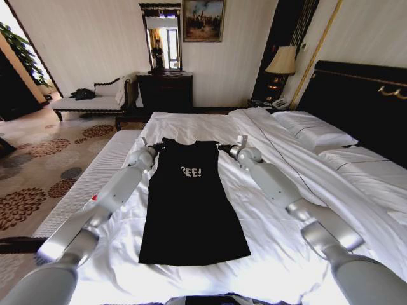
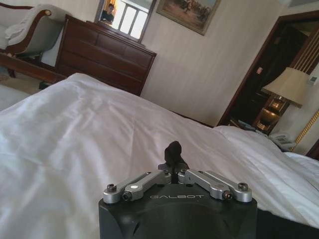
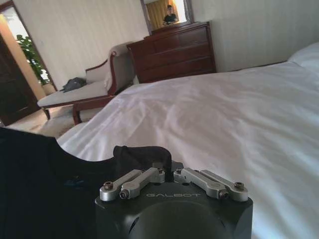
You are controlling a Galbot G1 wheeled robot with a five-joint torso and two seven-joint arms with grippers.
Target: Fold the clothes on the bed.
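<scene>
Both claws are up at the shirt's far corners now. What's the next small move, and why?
Probably lift both claws slightly and draw the far edge toward the near hem. The black T-shirt lies flat on the bed, its sides already folded in. The left claw and the right claw each pinch a far corner, with dark fabric bunched at both.

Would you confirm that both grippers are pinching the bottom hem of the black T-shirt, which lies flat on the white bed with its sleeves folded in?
Not quite. The left gripper and right gripper are shut on the collar-end corners of the black T-shirt, not its bottom hem, as the head view shows. The rest stands: it lies flat on the white bed, sleeves folded in.
</scene>
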